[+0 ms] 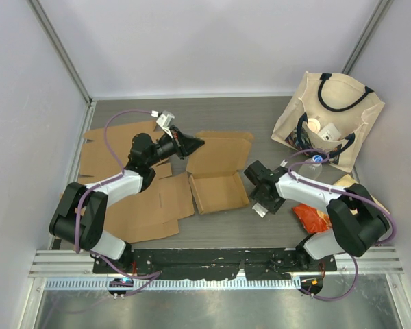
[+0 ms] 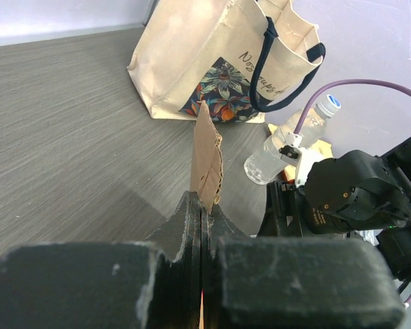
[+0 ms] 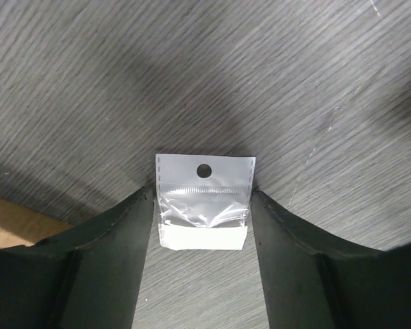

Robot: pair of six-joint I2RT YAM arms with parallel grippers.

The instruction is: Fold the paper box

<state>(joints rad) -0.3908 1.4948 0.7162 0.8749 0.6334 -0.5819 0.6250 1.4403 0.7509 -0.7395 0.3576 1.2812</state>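
The brown paper box (image 1: 219,175) lies half-formed in the middle of the table, its tray open upward and its lid flap raised toward the back. My left gripper (image 1: 192,144) is shut on the edge of that flap. The left wrist view shows the cardboard (image 2: 207,161) standing up out of the left gripper (image 2: 204,205), whose jaws are pressed together. My right gripper (image 1: 262,199) sits low, just right of the box, and is open. In the right wrist view the right gripper (image 3: 203,190) straddles a small clear plastic bag (image 3: 204,202) lying flat on the table. A corner of the box (image 3: 14,219) shows at the left.
Flat cardboard sheets (image 1: 133,199) lie under my left arm. A cream tote bag (image 1: 332,116) stands at the back right, with a water bottle (image 2: 288,144) beside it. An orange packet (image 1: 312,218) lies by my right arm's base. Walls close in the table on three sides.
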